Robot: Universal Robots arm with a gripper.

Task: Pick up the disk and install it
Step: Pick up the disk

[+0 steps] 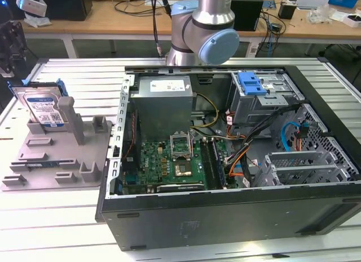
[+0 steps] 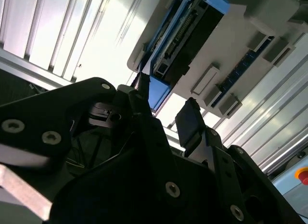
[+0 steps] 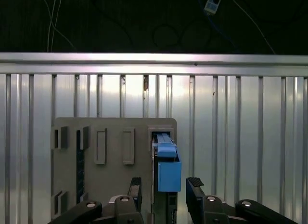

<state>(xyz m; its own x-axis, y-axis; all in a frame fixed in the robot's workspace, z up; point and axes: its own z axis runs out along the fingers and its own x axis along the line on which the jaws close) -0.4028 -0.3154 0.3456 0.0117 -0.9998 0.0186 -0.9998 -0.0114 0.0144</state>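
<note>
My gripper (image 3: 166, 186) stands wide open, one finger on each side of the disk (image 3: 166, 161) and, as far as I can tell, touching nothing. A strip of light shows between each pad and the blue bracket (image 3: 169, 175) that frames it. The disk sits on edge in a slot of the grey fixture (image 3: 110, 137). In the exterior view that fixture lies at the middle left of the frame on the slatted table (image 1: 73, 70), right beside the open computer case (image 1: 225, 222) filling the middle and right.

I judge the step in hand to be the grasp. To do it well, I want the disk centred between my fingers, so that both pads meet it together and neither shoves it sideways in the slot. It looks roughly centred now. The disk stands upright in its holder, so my wrist should stay square to it, or the pads will bite on a corner. In the second wrist view the connector edge (image 2: 185, 33) faces me, so I would keep the pads off it and bear on the flat sides. A firm, square hold matters, because a skewed disk could bind in the fixture.
</note>
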